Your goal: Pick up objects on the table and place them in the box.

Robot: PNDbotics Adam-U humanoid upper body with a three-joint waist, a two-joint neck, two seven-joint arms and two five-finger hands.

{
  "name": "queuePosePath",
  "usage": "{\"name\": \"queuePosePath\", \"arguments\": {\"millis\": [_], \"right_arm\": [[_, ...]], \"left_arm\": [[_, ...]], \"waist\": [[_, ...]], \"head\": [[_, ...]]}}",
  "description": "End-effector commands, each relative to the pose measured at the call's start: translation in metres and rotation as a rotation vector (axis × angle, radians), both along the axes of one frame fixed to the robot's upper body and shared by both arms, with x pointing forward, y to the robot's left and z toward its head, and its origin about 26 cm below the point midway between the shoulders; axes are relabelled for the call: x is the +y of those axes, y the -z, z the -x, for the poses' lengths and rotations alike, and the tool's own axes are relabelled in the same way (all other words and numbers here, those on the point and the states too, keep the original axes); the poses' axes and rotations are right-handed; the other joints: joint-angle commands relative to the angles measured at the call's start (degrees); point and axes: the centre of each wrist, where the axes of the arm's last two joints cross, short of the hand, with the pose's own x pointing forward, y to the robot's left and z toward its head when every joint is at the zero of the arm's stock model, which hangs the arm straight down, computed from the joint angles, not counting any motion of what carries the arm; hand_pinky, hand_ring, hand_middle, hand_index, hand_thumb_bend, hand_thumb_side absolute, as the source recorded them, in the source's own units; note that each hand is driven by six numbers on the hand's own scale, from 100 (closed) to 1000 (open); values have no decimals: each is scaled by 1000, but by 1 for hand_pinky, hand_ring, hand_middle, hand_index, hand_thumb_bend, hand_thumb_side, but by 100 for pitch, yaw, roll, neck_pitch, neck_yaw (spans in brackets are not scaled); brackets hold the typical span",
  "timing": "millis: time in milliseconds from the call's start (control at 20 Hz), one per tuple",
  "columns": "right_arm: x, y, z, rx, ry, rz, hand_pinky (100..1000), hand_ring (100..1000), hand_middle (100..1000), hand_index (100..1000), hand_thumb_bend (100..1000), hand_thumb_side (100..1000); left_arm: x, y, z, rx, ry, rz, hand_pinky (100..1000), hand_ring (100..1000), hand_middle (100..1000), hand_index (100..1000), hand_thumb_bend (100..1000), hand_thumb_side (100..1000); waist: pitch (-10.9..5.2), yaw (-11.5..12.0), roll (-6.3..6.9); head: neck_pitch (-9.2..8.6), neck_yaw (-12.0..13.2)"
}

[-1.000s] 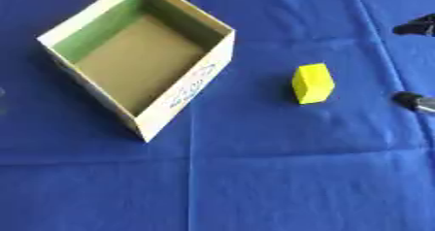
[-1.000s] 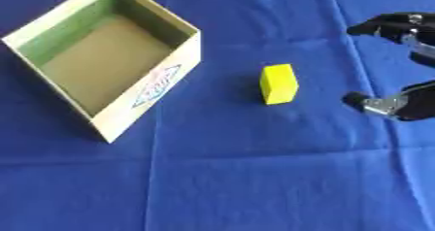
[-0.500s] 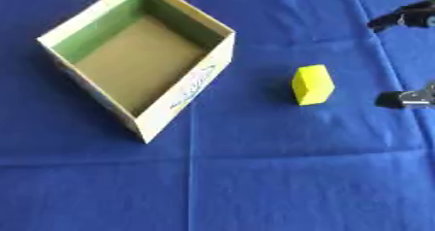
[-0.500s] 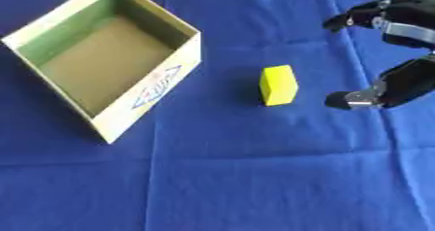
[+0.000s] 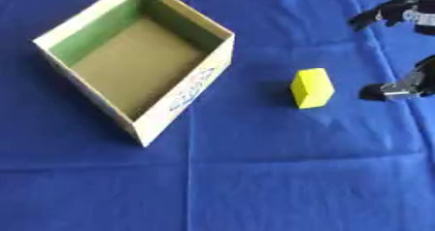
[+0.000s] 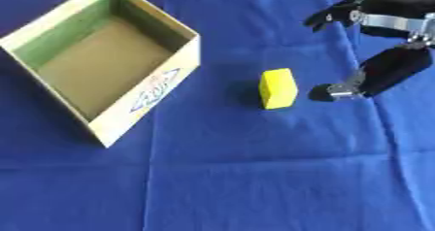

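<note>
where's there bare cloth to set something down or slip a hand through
The widest bare stretch of blue cloth runs along the near edge, below the box and the yellow block. The strip between box and block is also free. It is tight only between the block and the right hand.

Blue cloth (image 5: 255, 176) covers table, creased; dark shapes at far edge.

Right hand (image 6: 387, 45) cut by right edge, wrist out of view; box (image 5: 183, 101) far corner clipped at top edge; print on box wall too blurred to read
</note>
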Motion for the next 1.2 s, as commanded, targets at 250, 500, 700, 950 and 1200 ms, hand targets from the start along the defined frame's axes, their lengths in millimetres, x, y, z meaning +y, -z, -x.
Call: {"name": "queuePosePath", "arguments": {"millis": [250,500,700,950,1200], "right_arm": [[-4,-6,-11,25,21,27,862,947,870,986,547,552],[-3,-2,-19,62,24,43,859,947,873,988,551,541],[2,0,-24,76,16,58,861,945,877,989,548,539],[-2,3,-34,49,57,100,872,934,894,991,533,541],[-14,7,-45,18,98,106,870,937,894,991,534,534]], "left_arm": [[0,-8,1,-27,12,-22,289,456,560,667,100,898],[-1,-10,0,-35,13,-19,290,456,559,666,100,899],[-2,-11,0,-37,17,-17,290,456,558,666,100,900],[-4,-12,-1,-43,30,-19,291,456,557,665,100,902],[-5,-13,-2,-47,32,-18,291,455,557,664,100,904]], "waist": [[-22,52,-28],[43,116,-47],[64,161,-69],[107,245,-109],[178,313,-132]], "head": [[-153,-97],[-176,-141],[-176,-193],[-223,-289],[-289,-331]]}}
